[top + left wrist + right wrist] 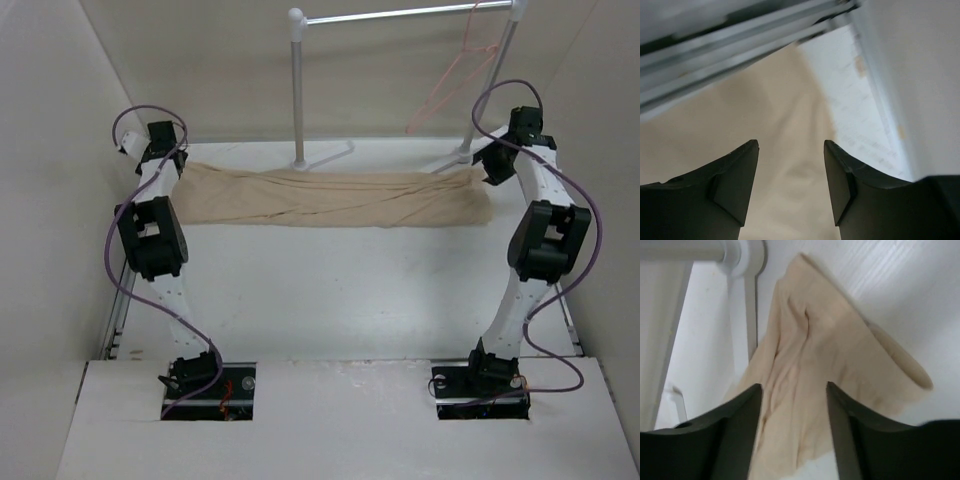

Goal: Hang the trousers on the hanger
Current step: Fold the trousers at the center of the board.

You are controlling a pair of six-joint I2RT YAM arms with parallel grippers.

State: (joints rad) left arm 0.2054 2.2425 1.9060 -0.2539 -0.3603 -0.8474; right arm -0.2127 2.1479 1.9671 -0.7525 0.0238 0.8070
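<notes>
White tabletop (pixel 330 290) bears the trousers (pixel 330 200) flat, ends under the parted, empty left hand (pixel 791 146) and right hand (pixel 794 387).

soft even light, blurry wrist views

The trousers (pixel 335 198) are plain light tan, with no pattern. The hanger (pixel 455 80) is pink-red. The desk (pixel 340 290) is white. The rack (pixel 297 90) is white with a shiny grey bar (pixel 400 15). The left arm (pixel 170 290) and right arm (pixel 512 300) are white and black, with purple cables (pixel 590 230). The left hand (pixel 791 150) and right hand (pixel 794 390) are black.
</notes>
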